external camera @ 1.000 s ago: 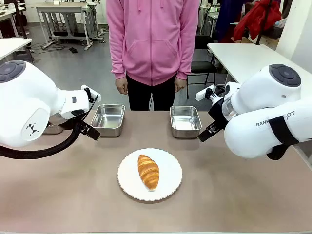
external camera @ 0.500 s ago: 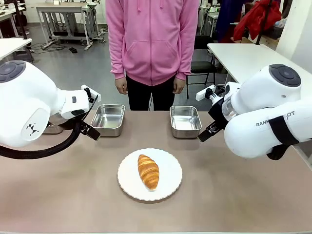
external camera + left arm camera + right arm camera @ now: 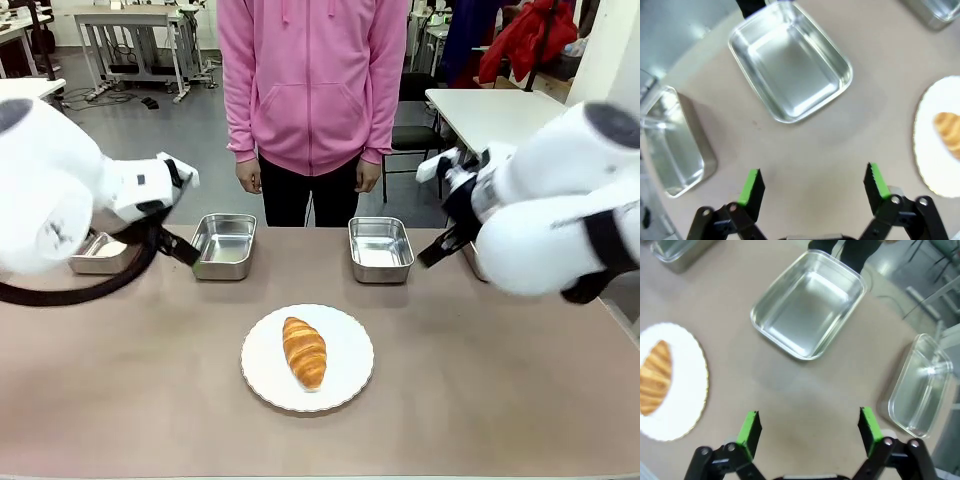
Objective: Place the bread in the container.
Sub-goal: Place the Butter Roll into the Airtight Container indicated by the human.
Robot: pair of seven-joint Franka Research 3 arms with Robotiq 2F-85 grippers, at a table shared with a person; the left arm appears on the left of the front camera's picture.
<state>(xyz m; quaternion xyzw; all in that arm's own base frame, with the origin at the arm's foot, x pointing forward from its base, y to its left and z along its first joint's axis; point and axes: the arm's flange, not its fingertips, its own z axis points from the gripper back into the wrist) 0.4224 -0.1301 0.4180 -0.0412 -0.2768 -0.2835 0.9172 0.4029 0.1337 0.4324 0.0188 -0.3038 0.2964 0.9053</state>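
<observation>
Barely begun, to judge by the layout. Concerning the bread [image 3: 304, 352]: lies untouched on the white plate [image 3: 262, 362], midway between the left and right edges of the bench [image 3: 120, 400] and nearer the near edge than the far one. Not yet gripped, lifted or carried; all of that left to do, plus lowering into a pan and letting go.

Along the far edge, four steel pans, bare inside as far as can be seen: the container [image 3: 224, 243] left of centre, a second pan [image 3: 380, 248] right of centre, a third pan [image 3: 670, 145] toward the far left corner, a fourth pan [image 3: 920, 385] toward the far right corner (cannot tell which one is meant to receive).

As for heading: long axis running from far edge to near edge, a little skewed, near tip leaning toward the right edge, far tip aimed roughly at the person [image 3: 312, 90].

Left gripper [image 3: 812, 182]: spread wide, pinching nothing, above bare bench just short of the container. Right gripper [image 3: 810, 427]: likewise spread and empty, above bare bench near the second pan.
</observation>
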